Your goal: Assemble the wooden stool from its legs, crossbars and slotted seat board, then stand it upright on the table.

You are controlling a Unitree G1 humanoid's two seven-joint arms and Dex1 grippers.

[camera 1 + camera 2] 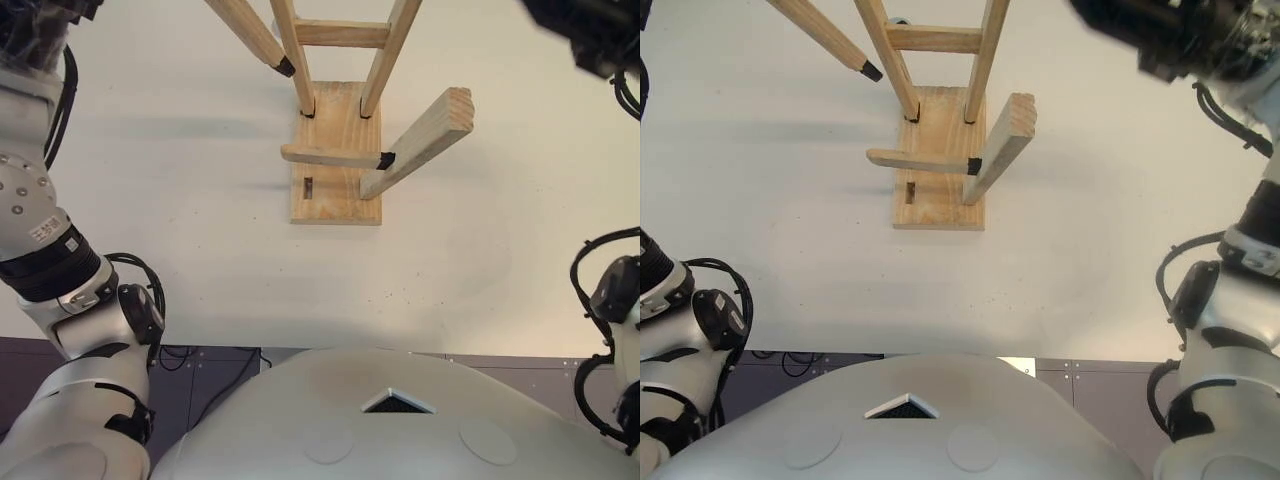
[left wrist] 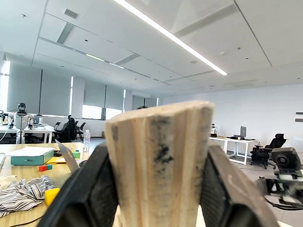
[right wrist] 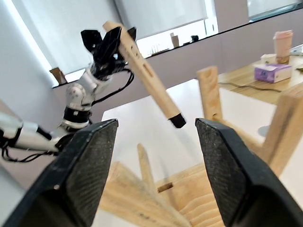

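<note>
The slotted seat board (image 1: pixel 337 205) lies flat on the white table (image 1: pixel 150 230). Two legs (image 1: pixel 299 60) joined by a crossbar (image 1: pixel 342 33) stand in its far slots. A third leg (image 1: pixel 420 138) leans at the board's right side, with a crossbar (image 1: pixel 328 155) sticking out to the left. One slot (image 1: pixel 308 185) is bare. A fourth leg (image 1: pixel 250 33) with a black tip hangs tilted over the far left. My left gripper (image 2: pixel 158 189) is shut on its upper end. High at the right, my right gripper (image 3: pixel 156 165) is open, with nothing between its fingers (image 3: pixel 90 175).
The table's near edge (image 1: pixel 300 345) runs just in front of my body, with cables below it. Bare tabletop lies left, right and in front of the seat board. Office desks and chairs (image 2: pixel 265 151) stand far off in the room.
</note>
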